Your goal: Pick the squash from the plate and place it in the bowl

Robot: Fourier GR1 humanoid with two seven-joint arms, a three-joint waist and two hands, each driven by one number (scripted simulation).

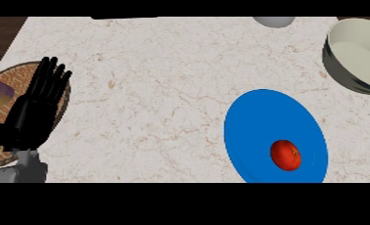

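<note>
A blue plate [264, 121] lies on the marble counter at the lower right. On its lower right part sits a small red-orange squash [285, 154]. A pale bowl [350, 53] with a metallic wall stands at the right edge, partly cut off by the view. My left hand [33, 109] rests open at the far left, fingers straight and pointing up, far from the plate and the bowl. My right hand does not show.
A brown woven round mat or basket [18, 75] lies under my left hand at the left edge. A grey rounded object [273, 21] peeks in at the top edge. A dark strip [123, 17] lies along the counter's back.
</note>
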